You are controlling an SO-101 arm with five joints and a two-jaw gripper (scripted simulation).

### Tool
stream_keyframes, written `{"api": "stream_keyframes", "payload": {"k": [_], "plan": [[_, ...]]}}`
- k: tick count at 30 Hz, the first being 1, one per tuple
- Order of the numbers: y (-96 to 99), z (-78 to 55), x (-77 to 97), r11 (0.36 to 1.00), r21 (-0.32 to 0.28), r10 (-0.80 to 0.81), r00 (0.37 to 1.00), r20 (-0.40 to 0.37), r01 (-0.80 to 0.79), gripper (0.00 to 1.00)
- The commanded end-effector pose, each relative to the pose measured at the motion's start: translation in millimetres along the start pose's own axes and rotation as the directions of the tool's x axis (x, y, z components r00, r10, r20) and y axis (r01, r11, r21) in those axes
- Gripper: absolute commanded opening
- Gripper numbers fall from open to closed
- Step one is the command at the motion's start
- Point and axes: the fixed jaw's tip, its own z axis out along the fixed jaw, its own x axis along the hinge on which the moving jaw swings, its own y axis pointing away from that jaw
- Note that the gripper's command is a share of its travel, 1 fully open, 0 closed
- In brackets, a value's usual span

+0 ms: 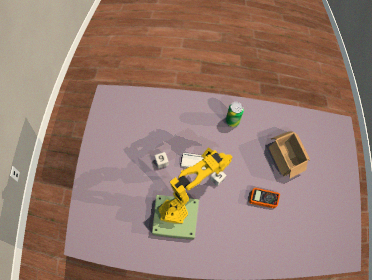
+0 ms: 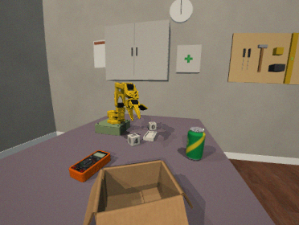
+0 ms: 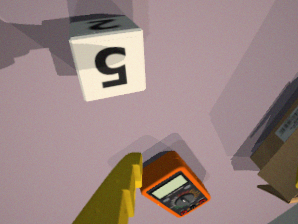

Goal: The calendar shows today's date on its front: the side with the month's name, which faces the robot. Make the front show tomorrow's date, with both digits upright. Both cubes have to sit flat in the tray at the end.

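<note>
Reaching out over the table [image 1: 115,225] [image 2: 36,177] from its green base [image 1: 159,231] [image 2: 100,128], the yellow arm [image 1: 200,173] [image 2: 121,98] is leaning across the tray [image 1: 190,160] [image 2: 150,136] in the top view. The tray is lying partly hidden beneath it. One cube [image 1: 161,160] [image 2: 152,126] is resting outside the tray on its left in the picture, showing a 6 or 9 on top. The other cube [image 1: 218,177] [image 2: 133,139] [image 3: 115,67] is sitting outside the tray too, peeking out near the arm, a 5 facing up. A green can [image 1: 234,115] [image 2: 195,144], an open cardboard box [image 1: 280,159] [image 2: 99,193] [image 3: 280,172] and an orange multimeter [image 1: 264,198] [image 2: 90,165] [image 3: 175,185] are standing or lying well apart from the cubes.

In the exterior view the gripper [image 1: 230,158] [image 2: 136,119] [image 3: 218,166] is hanging above the table, its fingers standing partly spread and pinching nothing. One cube is showing a 0 behind the tray; the nearer one is sitting flat, just beside it.

In the wrist view one toothed finger is reaching in from the bottom edge, overlapping the multimeter's side, while only a yellow sliver is showing at the right edge. The cube is sitting beyond the fingers, its 5 reading upside down and a 2 showing on the shaded side.
</note>
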Motion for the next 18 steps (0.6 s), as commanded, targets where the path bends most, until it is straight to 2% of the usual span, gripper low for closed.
{"api": "stream_keyframes", "payload": {"k": [1,2,6,10,13,18], "plan": [[13.1,18.4,-0.6,0.994,-0.106,0.0,1.0,0.016,0.002,0.35],[13.1,18.4,-0.6,0.994,-0.106,0.0,1.0,0.016,0.002,0.35],[28.9,35.8,-3.0,0.975,-0.222,0.003,0.999,0.034,0.005,0.35],[41.8,47.3,-5.0,0.952,-0.305,0.006,0.999,0.046,0.008,0.35],[47.0,51.5,-5.8,0.942,-0.337,0.008,0.999,0.051,0.01,0.35],[48.6,52.6,-6.0,0.938,-0.345,0.008,0.999,0.053,0.01,0.35]]}}
